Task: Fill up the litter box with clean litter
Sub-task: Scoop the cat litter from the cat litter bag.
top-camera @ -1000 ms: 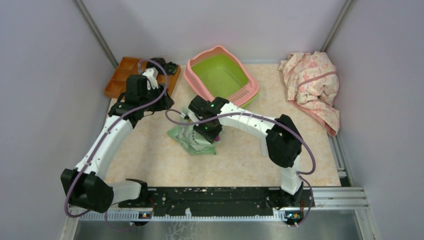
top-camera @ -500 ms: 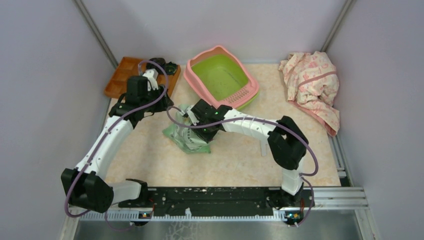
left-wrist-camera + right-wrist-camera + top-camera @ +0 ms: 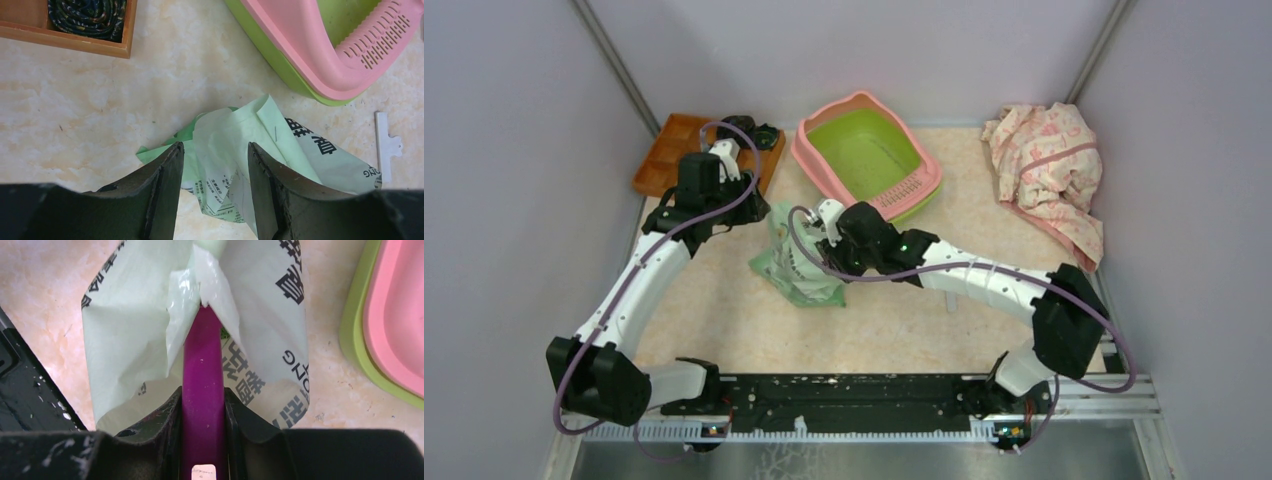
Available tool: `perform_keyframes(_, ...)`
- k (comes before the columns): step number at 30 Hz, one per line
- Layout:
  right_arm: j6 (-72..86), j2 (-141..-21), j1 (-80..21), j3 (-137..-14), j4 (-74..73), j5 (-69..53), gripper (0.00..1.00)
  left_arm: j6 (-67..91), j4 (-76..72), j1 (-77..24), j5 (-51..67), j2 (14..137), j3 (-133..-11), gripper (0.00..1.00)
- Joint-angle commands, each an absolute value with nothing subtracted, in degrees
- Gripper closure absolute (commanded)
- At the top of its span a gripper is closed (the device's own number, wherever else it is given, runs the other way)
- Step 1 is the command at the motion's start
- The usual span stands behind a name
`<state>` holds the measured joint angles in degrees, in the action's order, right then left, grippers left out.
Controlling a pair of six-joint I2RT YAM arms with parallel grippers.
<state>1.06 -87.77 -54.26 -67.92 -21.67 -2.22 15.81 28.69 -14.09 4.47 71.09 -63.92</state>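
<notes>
I've got the litter box (image 3: pixel 864 152) at the far middle of the table (image 3: pixel 904 325), lime basin facing up, pink grate end (image 3: pixel 902 190) turned near-right. Can't make out litter granules in any view. Pale green printed bag (image 3: pixel 796 268) lies crumpled on the tabletop just near-left of the box; L wrist cam shows a strip of bare table between the two.

R gripper (image 3: pixel 202 396): the arm reaches across from the right side, jaws pressed tight on a flat purple handle (image 3: pixel 201 355), fingers touching it on both sides. The handle's far end goes into the bag's mouth w/ plastic folded round it, so whatever is on that end is hidden.

L gripper (image 3: pixel 215 146): hangs over the bag's far-left edge, jaws spread w/ a clear gap, and the bag's crumpled top shows in that gap. Can't tell if the fingers (image 3: pixel 167 170) touch the plastic.

Orange-brown wooden tray (image 3: pixel 674 150) sits at the far-left corner, w/ compartments; a dark patterned item (image 3: pixel 87 17) lies in the compartment on the box side. Pink-and-cream printed cloth (image 3: pixel 1044 165) is bunched at far right by the wall, well apart from the box. A small white plastic piece (image 3: pixel 387 137) lies flat on the table, near the bag and the box's near side
</notes>
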Motion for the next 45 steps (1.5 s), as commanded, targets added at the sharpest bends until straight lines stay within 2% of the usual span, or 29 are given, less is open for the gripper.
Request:
perform_keyframes(1,1.63,-82.34,-55.25,-62.47,-11.61,-0.61,1.00,16.04,28.71,-14.06,3.76,69.80,-64.15,0.44)
perform_keyframes(28,-6.27,-51.44,-57.57,-37.28,-4.27,12.08,1.00,16.07,30.09,-14.05,2.88,71.12,-67.68,0.45)
perform_keyframes(36,-7.47,-44.31,-60.36,-35.22,-3.86,20.24,1.00,16.11,29.88,-14.06,3.73,71.84,-68.36,0.45)
perform_keyframes(45,-4.74,-40.17,-60.61,-38.45,-11.55,21.86,1.00,15.67,29.90,-14.06,3.34,72.56,-68.95,0.45)
